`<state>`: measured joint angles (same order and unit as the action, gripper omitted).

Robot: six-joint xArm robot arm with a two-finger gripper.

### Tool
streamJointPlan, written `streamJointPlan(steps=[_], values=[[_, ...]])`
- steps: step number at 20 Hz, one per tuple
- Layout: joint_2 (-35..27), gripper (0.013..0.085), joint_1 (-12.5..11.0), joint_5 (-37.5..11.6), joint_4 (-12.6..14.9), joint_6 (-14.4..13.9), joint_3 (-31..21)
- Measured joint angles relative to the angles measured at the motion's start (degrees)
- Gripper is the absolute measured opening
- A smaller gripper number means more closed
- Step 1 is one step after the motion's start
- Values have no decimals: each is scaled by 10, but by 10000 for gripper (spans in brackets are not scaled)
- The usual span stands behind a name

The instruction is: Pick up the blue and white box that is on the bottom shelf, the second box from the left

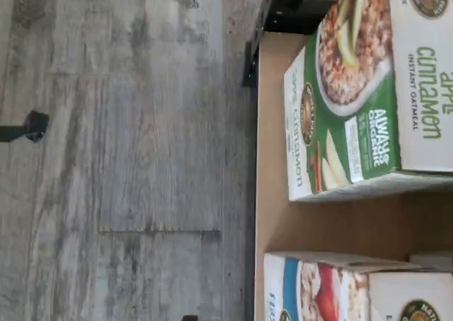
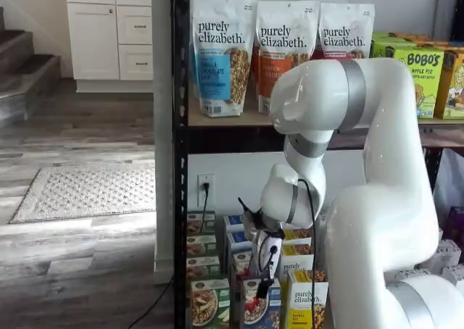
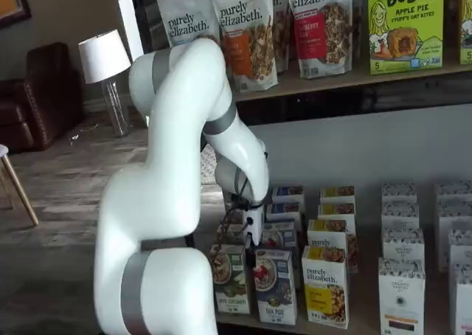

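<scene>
The blue and white box (image 2: pixel 255 309) stands upright at the front of the bottom shelf (image 1: pixel 333 225), with a cereal bowl and red berries on its face. In both shelf views it sits just right of a green-fronted carton (image 2: pixel 205 304). The wrist view catches one end of the blue and white box (image 1: pixel 333 289) and the green apple cinnamon carton (image 1: pixel 354 88) on the tan board. My gripper (image 2: pixel 262 282) hangs from the white arm just above and in front of the blue and white box (image 3: pixel 274 285), not touching it. The gripper (image 3: pixel 249 235) is open and holds nothing.
A yellow "purely elizabeth" carton (image 3: pixel 325 285) stands right of the blue box, with more rows of cartons behind. White cartons (image 3: pixel 402 291) fill the right side. Granola bags (image 2: pixel 221 50) line the shelf above. The black rack post (image 2: pixel 180 198) is at the left, with grey plank floor (image 1: pixel 127 151) beyond it.
</scene>
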<state>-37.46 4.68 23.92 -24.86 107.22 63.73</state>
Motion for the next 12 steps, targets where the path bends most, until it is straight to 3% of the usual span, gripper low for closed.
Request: streamJointPlan(steps=[12], values=[[-49,850,-11,-4,6,5,50]])
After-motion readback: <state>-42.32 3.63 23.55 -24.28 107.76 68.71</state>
